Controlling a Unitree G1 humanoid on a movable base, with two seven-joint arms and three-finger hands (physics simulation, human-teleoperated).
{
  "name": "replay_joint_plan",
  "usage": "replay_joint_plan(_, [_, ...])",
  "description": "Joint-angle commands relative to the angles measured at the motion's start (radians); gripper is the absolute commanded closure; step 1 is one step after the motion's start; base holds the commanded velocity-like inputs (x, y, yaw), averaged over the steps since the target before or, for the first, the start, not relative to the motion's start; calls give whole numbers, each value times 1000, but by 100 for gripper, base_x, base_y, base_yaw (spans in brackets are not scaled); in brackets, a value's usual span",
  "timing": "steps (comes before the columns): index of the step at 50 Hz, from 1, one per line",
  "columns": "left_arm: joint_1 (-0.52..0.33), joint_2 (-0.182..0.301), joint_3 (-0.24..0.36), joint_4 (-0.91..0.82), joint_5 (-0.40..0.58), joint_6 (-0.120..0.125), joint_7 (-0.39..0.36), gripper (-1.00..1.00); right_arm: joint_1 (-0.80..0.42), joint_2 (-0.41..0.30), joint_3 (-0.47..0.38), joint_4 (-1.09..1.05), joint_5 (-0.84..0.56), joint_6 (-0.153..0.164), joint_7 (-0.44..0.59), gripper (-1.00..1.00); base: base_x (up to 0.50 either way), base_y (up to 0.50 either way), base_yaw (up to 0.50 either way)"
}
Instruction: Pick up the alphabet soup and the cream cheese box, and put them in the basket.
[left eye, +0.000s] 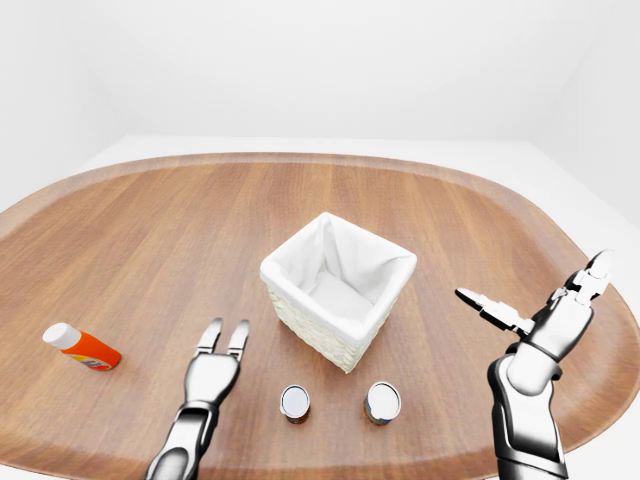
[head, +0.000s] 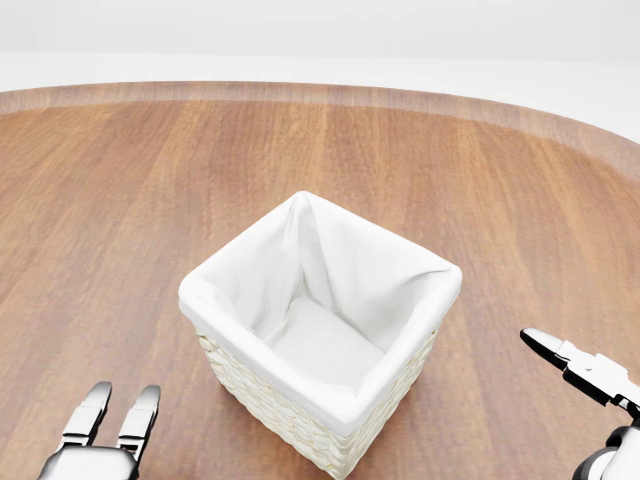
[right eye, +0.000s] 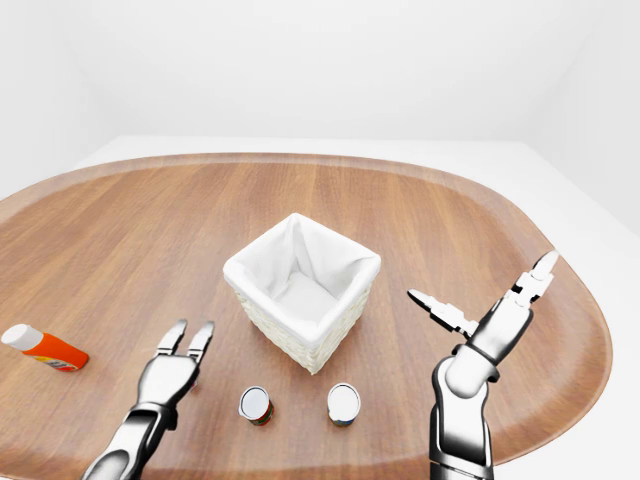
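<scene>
Left-eye view: basket (left eye: 338, 290) sits mid-table (left eye: 150, 230), woven sides w/ white cloth liner, nothing visible inside it. Below it in the view, near the table's bottom edge, two cans stand upright, side by side but apart: left can (left eye: 294, 403) and right can (left eye: 381, 402). Both show silver tops; can't read labels from here, so can't tell which is the alphabet soup. Cream cheese box shows only a bit, under my left hand's fingers.

My left hand (left eye: 213, 368) hovers low over the table, left of the left can and lower-left of the basket, fingers (left eye: 209, 335) straight and pointing up-view, spread open, holding nothing, touching neither can nor basket.

My right hand (left eye: 545, 315) is raised at the right side, well clear of the basket, fingers splayed wide – one pointing left toward the basket, others up-right. Open, empty.

Far left on the table lies an orange bottle (left eye: 82, 347) w/ white cap, on its side, well apart from everything else.

Head view: mostly basket, w/ both hands' fingertips at the bottom corners.
</scene>
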Motion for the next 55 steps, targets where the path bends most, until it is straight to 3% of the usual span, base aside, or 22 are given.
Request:
replay_joint_plan(1, [-60, 12, -29, 132, -3, 0, 54, -100, 1, 0, 0, -1, 0, 0, 0, -100, 0, 0, 0])
replay_joint_plan(23, [-191, 30, -102, 518, -22, 0, 261, -100, -3, -2, 1, 15, -1, -9, 0, -100, 0, 0, 0])
replay_joint_plan(41, [-274, 42, -140, 758, -55, 0, 261, -100, -2, -1, 1, 1, -1, 3, 0, -100, 0, 0, 0])
replay_joint_plan(44, [-283, 43, -148, 797, -57, 0, 261, 39, -2, -1, 0, 3, -1, 1, 0, -100, 0, 0, 0])
replay_joint_plan(45, [-289, 41, -152, 819, -57, 0, 261, 67, -2, -1, 0, 4, -1, 0, 0, -100, 0, 0, 0])
replay_joint_plan(46, [-295, 40, -156, 835, -57, 0, 261, 78, -2, -1, 0, 5, -1, -1, 0, -100, 0, 0, 0])
replay_joint_plan(55, [-310, 30, -171, 940, -65, 0, 261, 69, -7, -4, 1, 17, -3, -7, 0, -100, 0, 0, 0])
